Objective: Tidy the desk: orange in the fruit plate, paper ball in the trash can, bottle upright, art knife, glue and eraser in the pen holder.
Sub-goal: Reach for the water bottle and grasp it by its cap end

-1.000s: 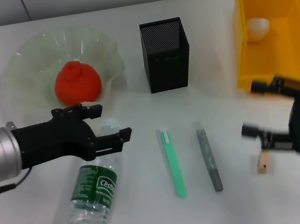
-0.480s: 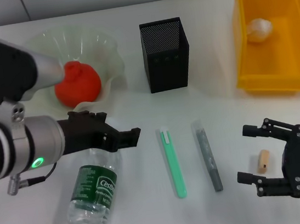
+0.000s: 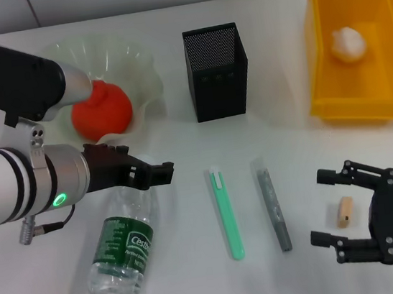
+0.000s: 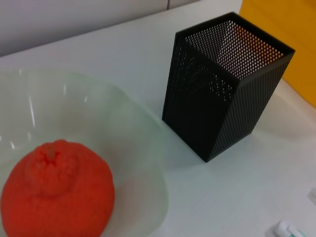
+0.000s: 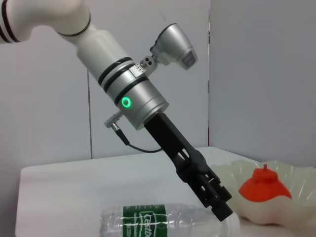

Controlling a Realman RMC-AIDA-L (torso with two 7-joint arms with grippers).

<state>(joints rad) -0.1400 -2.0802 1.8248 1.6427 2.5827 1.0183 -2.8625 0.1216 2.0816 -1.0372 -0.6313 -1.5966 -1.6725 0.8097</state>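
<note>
Two jobs look done, orange in plate, paper ball in can; right gripper has dropped wide-open around eraser (untouched), left gripper, jaws unclear, at bottle's 12 o'clock.

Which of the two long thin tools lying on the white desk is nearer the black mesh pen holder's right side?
The grey stick, lying right of the mint-green one; its upper end sits roughly below the right edge of the black mesh pen holder.
</note>
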